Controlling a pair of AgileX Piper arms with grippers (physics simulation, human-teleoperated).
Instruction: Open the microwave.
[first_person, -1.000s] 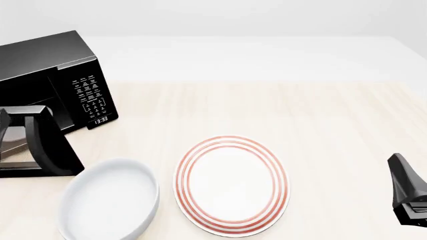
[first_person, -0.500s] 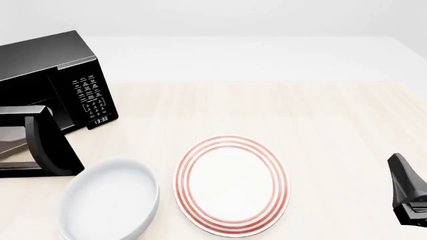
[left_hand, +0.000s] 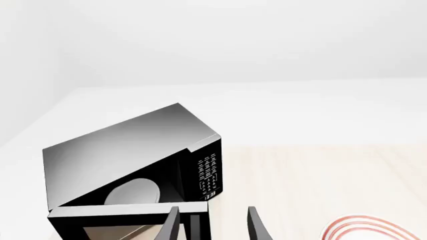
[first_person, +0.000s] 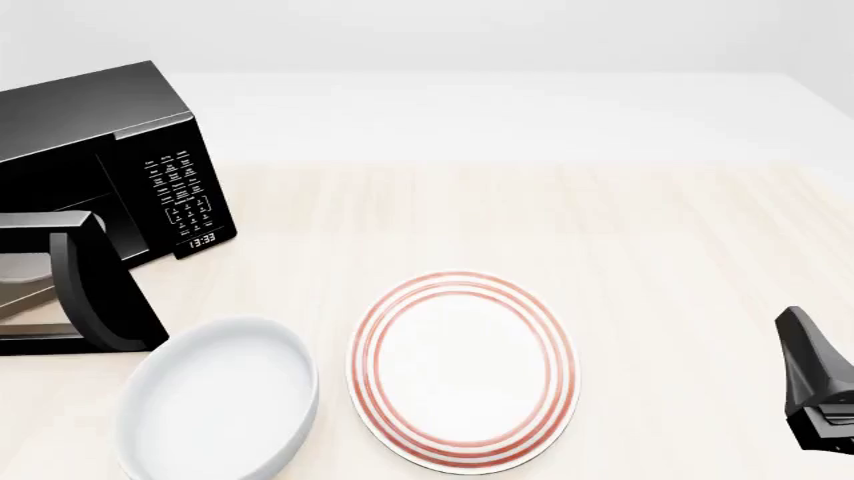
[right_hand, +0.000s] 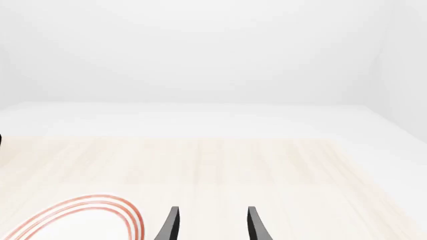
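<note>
From the left wrist cam, the microwave (left_hand: 133, 165) fills the lower left of the frame, door (left_hand: 127, 220) swung out at the bottom edge, pale turntable (left_hand: 132, 192) peeking from inside. The left gripper (left_hand: 212, 225) sits at bottom centre with a fair gap between its fingers, holding nothing; one finger overlaps the door's edge. A bit of the red-ringed plate (left_hand: 363, 227) shows lower right.

Front view: the microwave is upper left, keypad panel (first_person: 180, 190) facing right, door hanging open at the left edge. White bowl (first_person: 214, 405) lower left, the plate bottom centre on the wooden table (first_person: 601, 240). The right gripper (first_person: 817, 385) pokes in at lower right.

Right wrist cam: fingers spread apart at bottom centre, empty, with the plate's rim lower left.
</note>
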